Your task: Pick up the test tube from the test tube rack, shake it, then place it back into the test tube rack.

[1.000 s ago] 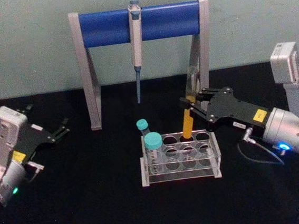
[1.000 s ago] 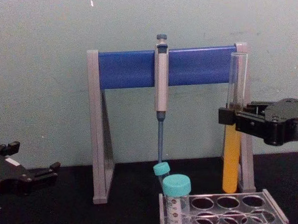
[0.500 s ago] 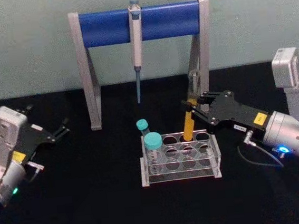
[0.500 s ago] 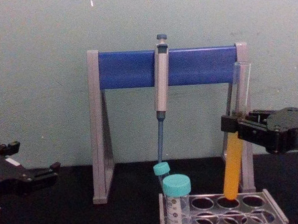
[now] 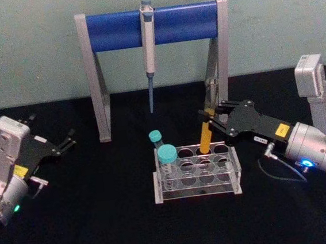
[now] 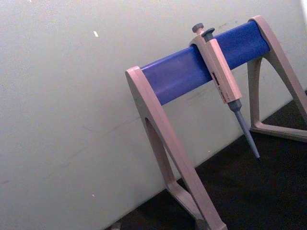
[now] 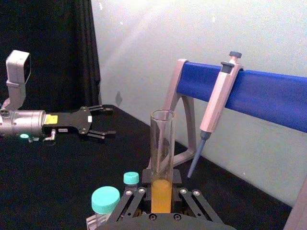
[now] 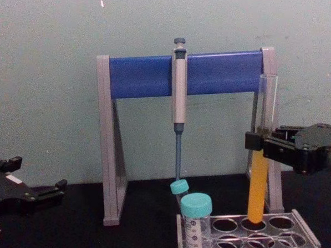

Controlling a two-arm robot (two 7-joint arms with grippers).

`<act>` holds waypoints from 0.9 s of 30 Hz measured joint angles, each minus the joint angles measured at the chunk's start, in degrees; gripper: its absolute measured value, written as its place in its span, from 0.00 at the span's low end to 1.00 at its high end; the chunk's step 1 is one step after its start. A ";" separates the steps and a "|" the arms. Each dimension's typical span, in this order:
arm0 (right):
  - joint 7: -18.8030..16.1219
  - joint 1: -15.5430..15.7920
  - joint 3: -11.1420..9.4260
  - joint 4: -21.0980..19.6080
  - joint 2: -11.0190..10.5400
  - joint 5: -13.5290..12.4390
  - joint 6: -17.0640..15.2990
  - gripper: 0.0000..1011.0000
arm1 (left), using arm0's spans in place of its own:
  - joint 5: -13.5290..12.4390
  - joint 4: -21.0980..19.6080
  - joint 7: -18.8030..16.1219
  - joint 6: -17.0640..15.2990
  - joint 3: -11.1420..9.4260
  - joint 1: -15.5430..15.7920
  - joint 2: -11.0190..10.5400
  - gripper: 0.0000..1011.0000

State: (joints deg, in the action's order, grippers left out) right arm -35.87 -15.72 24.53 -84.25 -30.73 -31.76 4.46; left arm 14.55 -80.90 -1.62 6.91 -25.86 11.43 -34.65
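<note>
Descent since a second ago. Pinched mid-height in right pincer (image 5: 204, 117): tube (image 5: 204, 140), slightly tilted, tip now entering back-row middle hole of rack (image 5: 198, 195) rather than hanging above. Means shaking likely over, return under way; needs sinking deeper, then release. Parked far left above desk (image 5: 104, 226): left pincer (image 5: 68, 140), spread.

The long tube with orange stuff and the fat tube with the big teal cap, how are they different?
The test tube is long, slim and open-topped; the capped tube is shorter, wider, with a teal cap. The test tube holds orange-yellow liquid; the capped tube shows none. The right gripper holds the test tube, its bottom at a back hole of the test tube rack; the capped tube stands there unheld. Both are clear.
</note>
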 joint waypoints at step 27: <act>-0.81 -2.06 1.05 4.11 1.67 1.44 0.43 0.23 | 0.00 0.00 0.00 0.00 0.00 0.00 0.00 0.99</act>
State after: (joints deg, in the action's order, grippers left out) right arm -36.67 -17.78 25.58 -80.14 -29.05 -30.32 4.89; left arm 14.55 -80.90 -1.62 6.91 -25.86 11.43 -34.65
